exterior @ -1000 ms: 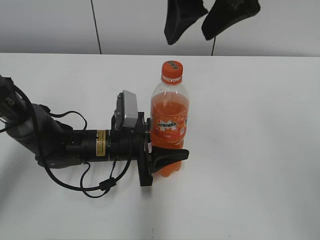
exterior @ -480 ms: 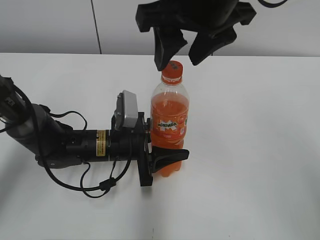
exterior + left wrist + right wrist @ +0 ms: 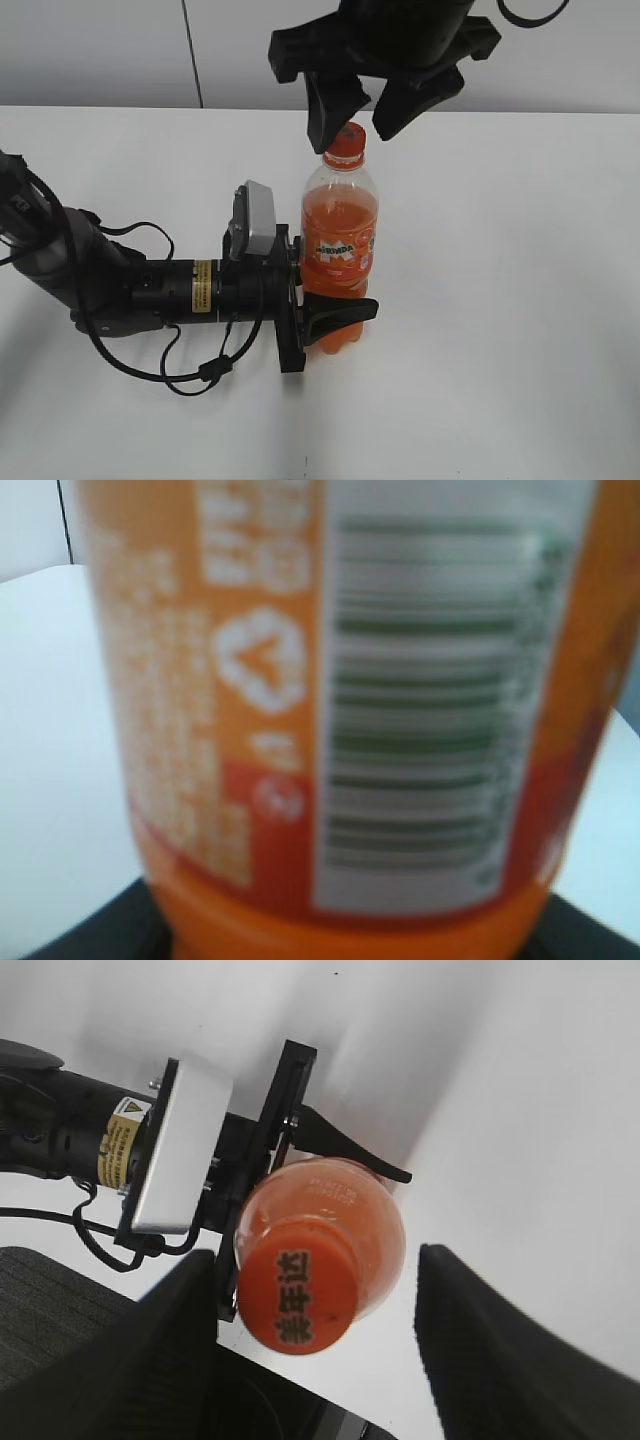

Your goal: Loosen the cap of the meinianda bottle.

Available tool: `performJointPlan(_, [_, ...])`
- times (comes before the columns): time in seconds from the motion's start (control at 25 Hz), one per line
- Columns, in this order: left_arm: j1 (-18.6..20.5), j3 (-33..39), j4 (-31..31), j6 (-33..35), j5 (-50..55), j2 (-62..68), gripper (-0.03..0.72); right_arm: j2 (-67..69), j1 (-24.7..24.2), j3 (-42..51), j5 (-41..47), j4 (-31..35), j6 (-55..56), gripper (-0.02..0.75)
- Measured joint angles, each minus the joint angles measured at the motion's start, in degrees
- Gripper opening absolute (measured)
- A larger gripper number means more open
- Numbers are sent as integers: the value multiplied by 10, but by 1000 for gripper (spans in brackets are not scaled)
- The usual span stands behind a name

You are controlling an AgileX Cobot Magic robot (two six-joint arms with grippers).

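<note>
My left jaws (image 3: 322, 300) were clamped around the lower body of the meinianda bottle (image 3: 339, 255), which stood upright on the table (image 3: 520, 300). Farther back, my right jaws (image 3: 352, 112) stood apart above the cap (image 3: 297, 1300), a finger on either side, neither touching it.
</note>
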Motion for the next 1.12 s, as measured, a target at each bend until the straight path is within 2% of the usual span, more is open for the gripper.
performJointPlan(0.2, [0, 0, 0, 0, 0, 0, 384, 1, 0, 0, 0, 0, -9, 395])
performJointPlan(0.44, [0, 0, 0, 0, 0, 0, 384, 9, 0, 0, 0, 0, -15, 375])
performJointPlan(0.64, [0, 0, -2, 0, 1, 0, 384, 9, 0, 0, -1, 0, -22, 272])
performJointPlan(0.72, [0, 0, -2, 0, 1, 0, 384, 9, 0, 0, -1, 0, -36, 272])
performJointPlan(0.96, [0, 0, -2, 0, 1, 0, 384, 9, 0, 0, -1, 0, -119, 272])
performJointPlan(1.12, [0, 0, -2, 0, 1, 0, 384, 9, 0, -1, -2, -2, -261, 272])
